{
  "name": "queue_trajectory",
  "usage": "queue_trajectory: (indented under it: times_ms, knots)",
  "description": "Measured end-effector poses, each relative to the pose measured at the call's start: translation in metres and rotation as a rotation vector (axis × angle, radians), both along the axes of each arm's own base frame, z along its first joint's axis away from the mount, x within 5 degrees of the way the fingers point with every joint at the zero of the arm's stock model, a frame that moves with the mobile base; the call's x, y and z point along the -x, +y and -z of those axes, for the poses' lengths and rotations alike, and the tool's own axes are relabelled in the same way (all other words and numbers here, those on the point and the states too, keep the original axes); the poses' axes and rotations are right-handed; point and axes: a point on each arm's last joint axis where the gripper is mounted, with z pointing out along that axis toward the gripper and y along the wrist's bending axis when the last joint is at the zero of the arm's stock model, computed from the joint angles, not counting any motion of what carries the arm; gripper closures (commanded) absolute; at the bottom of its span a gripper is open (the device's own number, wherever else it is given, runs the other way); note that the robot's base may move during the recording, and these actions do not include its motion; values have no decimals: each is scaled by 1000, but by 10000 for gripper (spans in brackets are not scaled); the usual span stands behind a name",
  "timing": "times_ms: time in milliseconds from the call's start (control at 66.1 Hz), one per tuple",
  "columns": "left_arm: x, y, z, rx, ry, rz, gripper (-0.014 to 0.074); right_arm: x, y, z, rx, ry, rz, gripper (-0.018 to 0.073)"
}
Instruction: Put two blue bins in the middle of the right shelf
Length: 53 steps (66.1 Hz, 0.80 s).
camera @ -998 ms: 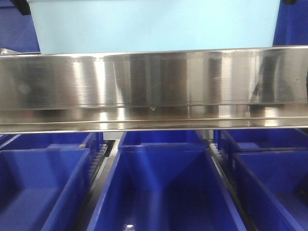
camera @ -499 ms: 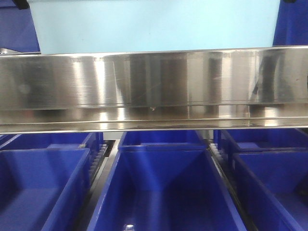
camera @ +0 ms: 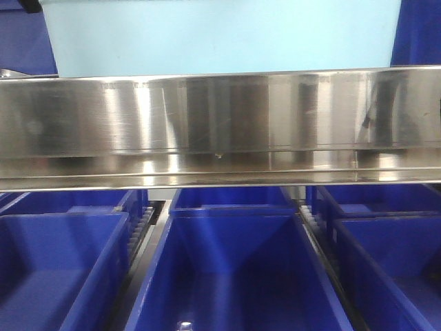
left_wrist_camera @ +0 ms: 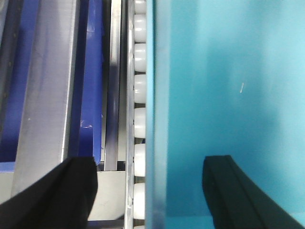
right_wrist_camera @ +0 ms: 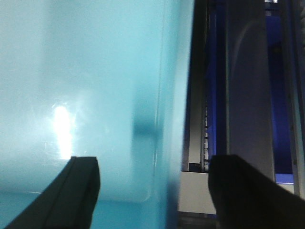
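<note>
Left gripper (left_wrist_camera: 148, 164): jaws spread, astride the left wall of the pale bin (left_wrist_camera: 228, 86). One finger (left_wrist_camera: 52, 191) is outside the wall at 7 o'clock and the other is inside at 5 o'clock, with a gap on each side. White rollers (left_wrist_camera: 139, 86) run just beside the wall, on its outer side.

Right gripper (right_wrist_camera: 155, 164): jaws spread, astride the bin's right wall. One finger is inside at 7 o'clock and one outside at 5 o'clock, neither pressing the wall.

Front view: the bin is at 12 o'clock, above and behind the steel rail (camera: 220, 117). Dark bins (camera: 234, 269) lie below at 6 o'clock.
</note>
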Motion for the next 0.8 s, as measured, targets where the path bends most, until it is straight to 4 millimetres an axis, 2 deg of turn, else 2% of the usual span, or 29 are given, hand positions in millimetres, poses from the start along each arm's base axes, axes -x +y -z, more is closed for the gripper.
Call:
queue_trajectory:
  times_ms: [227,333,393,469,605,635,666,802]
  knots:
    - [0,0,0,0,0,0,216,-5,2,7,9,19,0,189]
    - [0,0,0,-2,-1,0,260,-7,3,10,12,28,0,226]
    - [0,0,0,-2,-1,0,316,-7,3,10,12,28,0,284]
    - [0,0,0,-2,-1,0,427,-7,3,10,14,28,-2,379]
    - [0,0,0,-2,-1,0,680,-7,1,11,35,33,0,618]
    - [0,0,0,-1,0,0,710,-7,2,11,29,33,-1,671]
    - [0,0,0,0,0,0,706,-7,2,11,28,33,-1,722]
    - [0,0,0,2,1,0,707,-7,2,11,28,33,-1,725]
